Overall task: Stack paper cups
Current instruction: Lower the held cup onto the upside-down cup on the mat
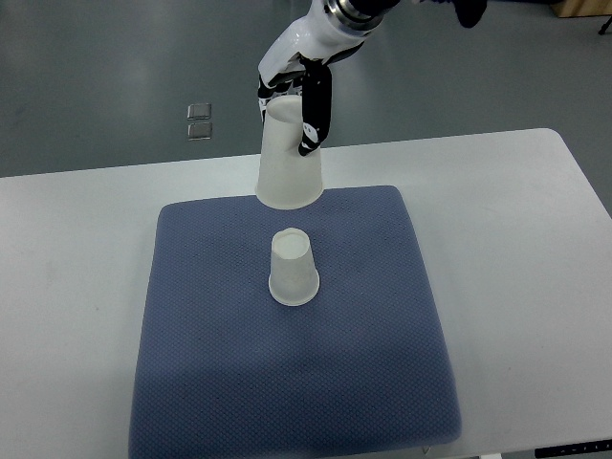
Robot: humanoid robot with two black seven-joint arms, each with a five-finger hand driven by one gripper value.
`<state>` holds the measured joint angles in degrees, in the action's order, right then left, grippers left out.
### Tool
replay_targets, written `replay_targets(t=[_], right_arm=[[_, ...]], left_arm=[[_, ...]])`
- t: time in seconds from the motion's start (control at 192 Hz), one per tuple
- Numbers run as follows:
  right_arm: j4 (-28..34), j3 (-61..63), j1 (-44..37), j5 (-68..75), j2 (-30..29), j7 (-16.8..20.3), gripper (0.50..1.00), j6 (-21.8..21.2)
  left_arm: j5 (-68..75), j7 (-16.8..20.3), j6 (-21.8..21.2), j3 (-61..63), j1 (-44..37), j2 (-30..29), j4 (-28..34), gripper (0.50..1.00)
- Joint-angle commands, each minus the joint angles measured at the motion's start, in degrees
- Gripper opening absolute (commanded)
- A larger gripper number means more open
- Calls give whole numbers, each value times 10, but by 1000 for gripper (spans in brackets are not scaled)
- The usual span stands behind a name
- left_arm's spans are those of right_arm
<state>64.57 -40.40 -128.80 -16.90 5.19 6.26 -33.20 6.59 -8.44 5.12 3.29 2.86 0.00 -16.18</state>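
Paper cups: two in view, both white and both inverted, base uppermost. The first paper cup (pixel 293 267) stands near the centre of a blue-grey textured mat (pixel 239 382), rim down on the fabric, upright and free of any contact. The second, held paper cup (pixel 286 163) sits higher in the frame, over the far edge of the mat, directly beyond the first and well apart from it. Its rim hangs well above the mat.

The robot hand (pixel 292 91), white with black segments, reaches down from the top edge of the frame; the arm's side of entry is not clear. Its fingers (pixel 314 120) are clasped around the upper part of the held cup, one dark finger lying down the cup's right side.

The mat lies flat on a white bench (pixel 516 239). Beyond the bench, grey floor (pixel 96 76) carries a small floor socket plate (pixel 199 121).
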Motion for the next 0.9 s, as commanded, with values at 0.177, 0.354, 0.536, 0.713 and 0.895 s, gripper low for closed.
replay_targets(t=[0.177, 0.354, 0.536, 0.713, 0.895], right_arm=[[-6, -41, 23, 56, -51, 1, 641, 62], [2, -62, 27, 72, -52, 0, 641, 82], [21, -78, 35, 74, -52, 0, 641, 106], [41, -82, 36, 81, -52, 0, 643, 125], [48, -83, 40, 91, -52, 0, 654, 137]], left_arm=[[0, 0, 2, 1, 0, 0, -1, 1000], [0, 0, 2, 1, 0, 0, -1, 1000], [0, 0, 1, 1, 0, 0, 0, 1000], [0, 0, 2, 1, 0, 0, -1, 1000], [1, 0, 1, 1, 0, 0, -1, 1000]])
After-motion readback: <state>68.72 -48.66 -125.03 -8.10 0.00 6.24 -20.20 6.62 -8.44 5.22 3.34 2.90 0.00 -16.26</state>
